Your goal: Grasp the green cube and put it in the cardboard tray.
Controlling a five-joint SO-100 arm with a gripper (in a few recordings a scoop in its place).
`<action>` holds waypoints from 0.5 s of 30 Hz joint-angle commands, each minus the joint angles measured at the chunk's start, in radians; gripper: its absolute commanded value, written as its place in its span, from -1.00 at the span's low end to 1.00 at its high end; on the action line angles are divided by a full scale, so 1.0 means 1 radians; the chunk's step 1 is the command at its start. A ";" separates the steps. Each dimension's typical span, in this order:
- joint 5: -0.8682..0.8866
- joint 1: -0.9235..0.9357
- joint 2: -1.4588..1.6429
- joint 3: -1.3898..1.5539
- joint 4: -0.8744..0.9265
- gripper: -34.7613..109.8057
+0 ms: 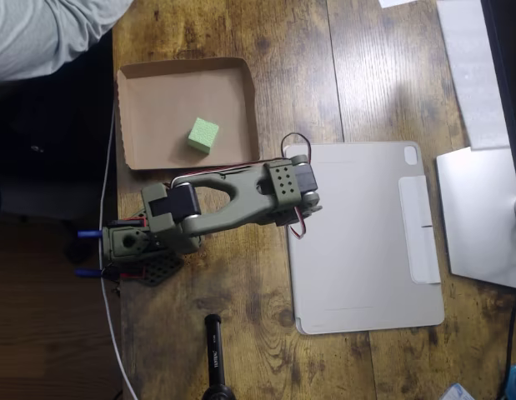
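cube: I see the green cube lying inside the cardboard tray, on its flat bottom, clear of the walls
handling: I'd judge it light, matte and foam-like, so it should give under a squeeze; I'd pinch two opposite flat faces
pincer: the olive arm is folded beside the tray; I cannot tell whether the fingers are apart or together
hidden: the arm's own body covers its gripper end
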 commanded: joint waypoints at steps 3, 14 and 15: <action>0.014 0.003 0.023 -0.002 -0.002 -0.52; 0.014 0.000 0.017 -0.003 -0.002 -0.52; 0.014 0.002 0.018 -0.003 -0.002 -0.52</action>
